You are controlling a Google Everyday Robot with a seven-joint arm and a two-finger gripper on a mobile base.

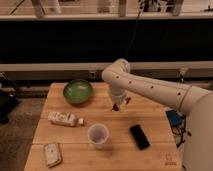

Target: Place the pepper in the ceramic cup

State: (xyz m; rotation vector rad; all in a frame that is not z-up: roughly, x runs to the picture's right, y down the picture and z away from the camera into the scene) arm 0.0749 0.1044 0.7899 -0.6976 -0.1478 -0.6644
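Note:
The white ceramic cup [98,135] stands upright near the front middle of the wooden table [155,117]. My gripper [118,105] hangs from the white arm above the table's middle, behind and a little to the right of the cup. A small dark red pepper [116,107] shows at the gripper's tips, held above the tabletop. The gripper is shut on it.
A wide green bowl [77,91] sits at the back left. A white bottle [64,119] lies on its side at the left. A flat packet [52,154] lies at the front left corner. A black phone [139,136] lies right of the cup.

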